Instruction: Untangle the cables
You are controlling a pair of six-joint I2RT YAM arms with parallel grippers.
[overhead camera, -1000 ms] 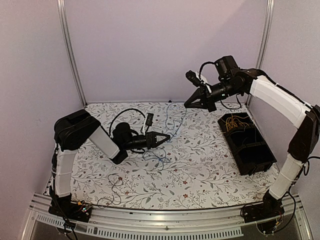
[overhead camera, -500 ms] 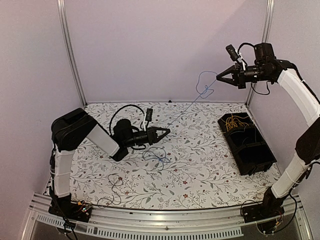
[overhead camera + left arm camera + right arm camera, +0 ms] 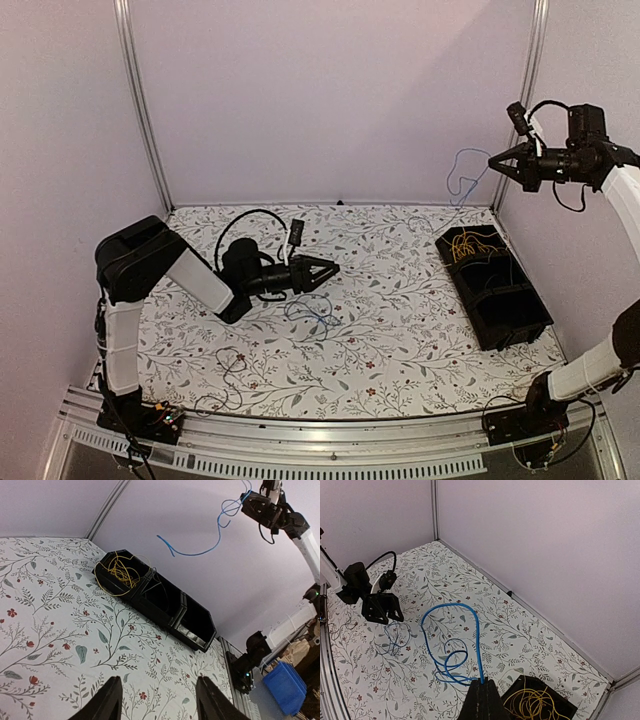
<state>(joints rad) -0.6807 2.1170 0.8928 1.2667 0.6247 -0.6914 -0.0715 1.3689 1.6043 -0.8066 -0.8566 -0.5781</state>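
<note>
Blue cable, thin and limp, hangs in loose curls from the right gripper, which is clenched on its upper end high in the air at about 2 o'clock of the top view. From the left wrist view its free tail swings clear of everything, so this strand looks fully parted from the rest. The left gripper sits low near the middle of the floral-patterned tabletop, its jaws released and nothing between them. Just at 6 o'clock of it lie the remaining thin blue loops, and a fine dark wire lies apart at 7 o'clock. A long black plastic bin with several compartments stands at 3 o'clock, and a bundle of yellow cables fills its far compartment. The step in hand seems to be carrying the freed blue cable to that bin. To do it well, the right arm should probably stay high until the dangling tail is over the bin, so the tail does not drag across the yellow cables or snag the rim. It should then descend slowly so the cable coils down tail first. A compartment without the yellow bundle looks the safer target, to avoid a fresh knot. The jaws should open only once most of the length rests inside, and the left arm is best kept clear of the swing.
</note>
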